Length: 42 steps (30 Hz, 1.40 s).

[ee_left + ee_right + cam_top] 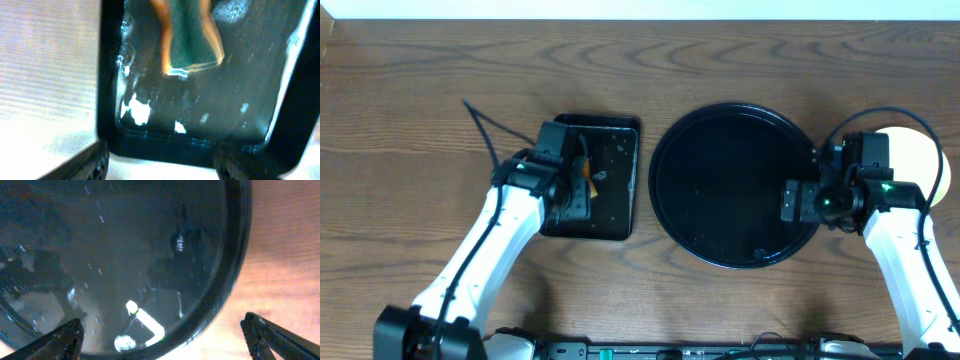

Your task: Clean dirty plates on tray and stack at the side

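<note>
The round black tray point(670, 190) lies right of centre, its wet surface showing only droplets and reflections; no plate lies on it. A pale yellow plate point(918, 155) rests on the wood to the tray's right, partly hidden by my right arm. Whether anything lies under it cannot be told. My right gripper point(792, 200) hangs over the tray's right rim point(235, 255), and in the wrist view it point(165, 342) is wide open and empty. My left gripper point(162, 165) is open over the rectangular tray's near edge, apart from a green and orange sponge point(192, 40).
The rectangular black tray point(620, 200) sits left of the round one, wet with foam flecks, and the sponge point(586, 172) lies in it. A thin black cable point(485, 128) loops from my left arm above the wood. Brown tabletop point(410, 120) surrounds both trays.
</note>
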{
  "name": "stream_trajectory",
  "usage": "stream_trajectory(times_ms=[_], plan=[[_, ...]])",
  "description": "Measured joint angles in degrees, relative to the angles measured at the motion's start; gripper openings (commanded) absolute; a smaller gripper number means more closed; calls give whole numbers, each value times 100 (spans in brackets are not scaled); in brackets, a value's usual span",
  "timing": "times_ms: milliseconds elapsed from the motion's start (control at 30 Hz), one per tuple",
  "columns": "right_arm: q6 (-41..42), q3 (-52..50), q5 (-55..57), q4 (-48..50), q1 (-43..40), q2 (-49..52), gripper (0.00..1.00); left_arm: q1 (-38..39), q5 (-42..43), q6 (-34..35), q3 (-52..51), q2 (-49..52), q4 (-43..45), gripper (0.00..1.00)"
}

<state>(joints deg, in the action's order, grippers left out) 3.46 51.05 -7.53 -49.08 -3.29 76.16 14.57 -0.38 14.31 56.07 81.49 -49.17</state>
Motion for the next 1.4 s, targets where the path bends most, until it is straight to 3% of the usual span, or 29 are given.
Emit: stream_trajectory(times_ms=[133,267,367,400,433,600,733,1400], plan=[[-17,-39,81,-164,11,-55,99,0,2,114,2,-256,-570,67],[-13,-439,101,-17,11,-498,99,0,2,168,-146,-802,-579,68],[-9,-938,114,260,11,-1189,99,0,2,203,-551,-1569,-345,68],[-11,-1128,116,339,11,-1534,99,0,0,212,-710,-1856,-227,77],[-11,-1296,122,431,11,-1867,99,0,-2,201,-883,-2175,-129,79],[-9,-1926,136,658,11,-3458,99,0,2,378,-1462,-3427,26,80],[-9,-2079,133,575,11,-4168,99,0,2,457,-1534,-3980,-37,80],[-9,-2085,133,293,11,-4378,99,0,2,520,-1534,-4109,-37,81]])
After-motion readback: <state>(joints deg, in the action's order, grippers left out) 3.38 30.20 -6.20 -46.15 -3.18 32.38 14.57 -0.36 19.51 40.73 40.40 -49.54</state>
